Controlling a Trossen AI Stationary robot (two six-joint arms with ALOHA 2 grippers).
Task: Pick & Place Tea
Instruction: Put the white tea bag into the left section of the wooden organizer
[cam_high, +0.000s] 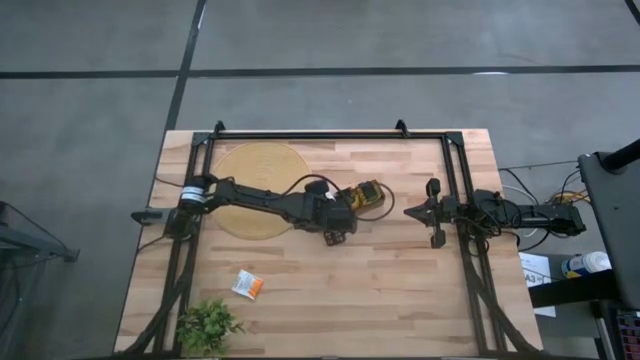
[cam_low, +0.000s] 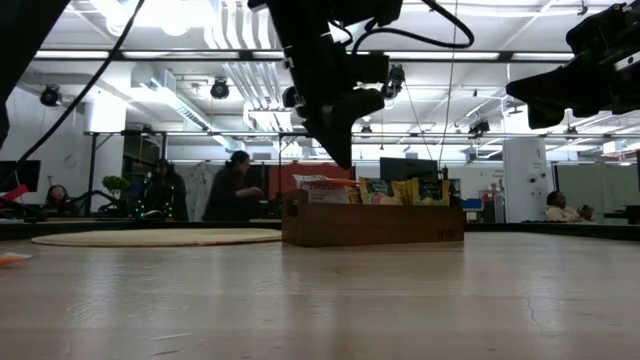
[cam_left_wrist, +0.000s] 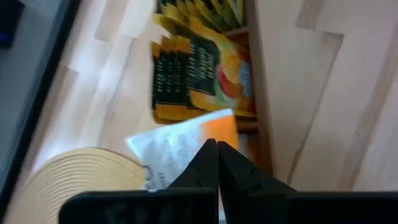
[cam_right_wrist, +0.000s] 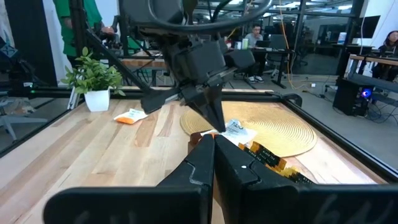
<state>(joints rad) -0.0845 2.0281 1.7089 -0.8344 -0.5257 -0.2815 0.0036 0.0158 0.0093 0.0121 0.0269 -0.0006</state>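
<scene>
Open-plan lab or office workspace

Exposed ceiling ducts (cam_low: 240, 80), strip lighting, computer desks (cam_right_wrist: 367, 62) and seated people (cam_low: 555, 208) are seen beyond the wooden desk (cam_high: 400, 290).

One tray (cam_high: 368, 195), one mat (cam_high: 262, 187), one plant (cam_high: 208, 325).

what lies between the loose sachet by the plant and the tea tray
Only bare wooden table lies between the loose sachet and the tray, as the high view shows; the plant sits off to the side.

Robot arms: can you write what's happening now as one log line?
left gripper: shut, above white-and-orange tea sachet in brown wooden tray | right gripper: shut, waiting
</scene>
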